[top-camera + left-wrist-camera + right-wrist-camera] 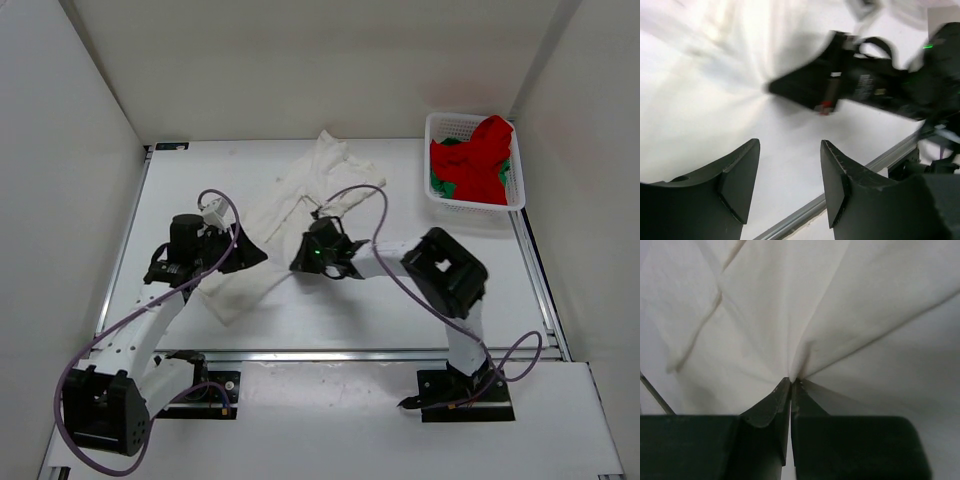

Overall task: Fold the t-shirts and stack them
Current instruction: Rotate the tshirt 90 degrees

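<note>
**Item 1, nearest:** left gripper. Fingers spread, nothing between them. It is poised at the near-left part of the white t-shirt. It does not touch the cloth.

**Item 2:** right gripper. Fingers pressed together on a pinch of the white t-shirt, with folds fanning out from the tips.

**Item 3, mid-desk to far edge:** white t-shirt. Rumpled, unfolded, lying diagonally.

**Item 4, far right corner:** basket. Holds the red t-shirt, heaped over the green t-shirt.

**Status, as judged:** early. No shirt is folded and no stack is begun. All three folds and the stacking remain.
</note>
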Motion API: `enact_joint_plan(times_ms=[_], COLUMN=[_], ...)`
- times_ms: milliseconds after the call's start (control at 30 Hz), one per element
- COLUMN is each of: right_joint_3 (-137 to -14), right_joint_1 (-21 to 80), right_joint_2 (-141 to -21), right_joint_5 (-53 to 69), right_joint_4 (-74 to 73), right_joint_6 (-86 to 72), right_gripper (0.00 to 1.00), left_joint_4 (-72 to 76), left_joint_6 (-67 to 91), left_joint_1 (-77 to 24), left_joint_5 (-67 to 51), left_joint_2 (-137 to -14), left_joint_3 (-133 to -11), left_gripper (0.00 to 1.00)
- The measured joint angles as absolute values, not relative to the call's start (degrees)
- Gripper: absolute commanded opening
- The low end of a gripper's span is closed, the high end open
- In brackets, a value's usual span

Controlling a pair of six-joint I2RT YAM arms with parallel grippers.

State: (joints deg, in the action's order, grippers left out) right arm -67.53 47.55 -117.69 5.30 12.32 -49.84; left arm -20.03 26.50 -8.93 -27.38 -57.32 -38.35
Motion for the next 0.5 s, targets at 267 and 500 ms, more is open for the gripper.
enact_joint_plan(times_ms=[267, 500], right_joint_3=[-36.6, -24.3], right_joint_1=[22.4, 21.9], right_joint_2=[-86.6, -59.6], right_joint_5=[16.4, 17.2], right_joint_4=[2.0, -8.0], right_joint_6=[-37.3, -34.2], right_gripper=[0.52, 0.55], left_joint_4=[-17.9, -18.9], left_joint_6=[26.8, 27.5], left_joint_1=[-18.9, -26.9], left_joint_5=[-24.3, -19.7], left_joint_2=[-59.2, -59.5], left_joint_3=[-32.6, -24.9], left_gripper=[0.63, 0.71])
